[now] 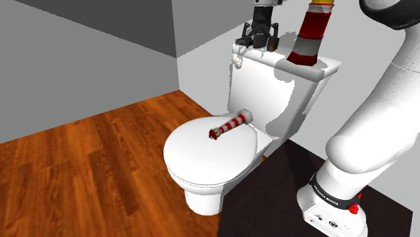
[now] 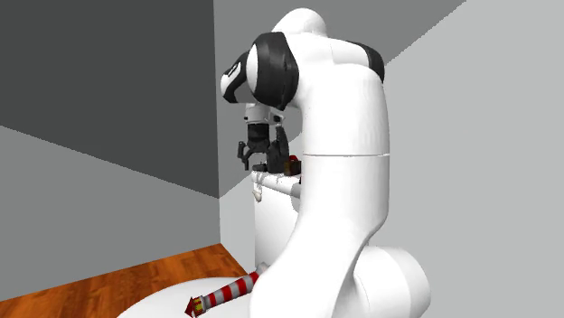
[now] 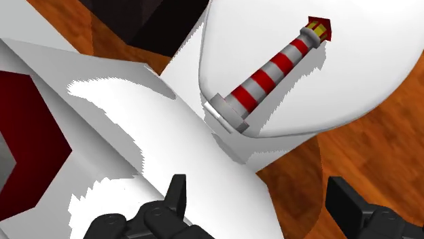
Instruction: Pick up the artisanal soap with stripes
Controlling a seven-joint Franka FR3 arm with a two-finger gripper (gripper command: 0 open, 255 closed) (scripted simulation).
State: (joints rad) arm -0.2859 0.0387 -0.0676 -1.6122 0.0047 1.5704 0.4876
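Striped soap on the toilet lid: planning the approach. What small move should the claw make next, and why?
Probably move the open claw out over the toilet lid: it hovers above the tank, while the striped soap lies flat on that lid.

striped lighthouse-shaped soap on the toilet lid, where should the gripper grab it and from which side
Probably the middle of the round shaft of the red-and-white striped lighthouse-shaped soap, from straight above, the open black gripper's fingers spanning its width. It lies on its side on the flat white toilet lid; the flared grey base and small dark-red roof offer poorer holds.
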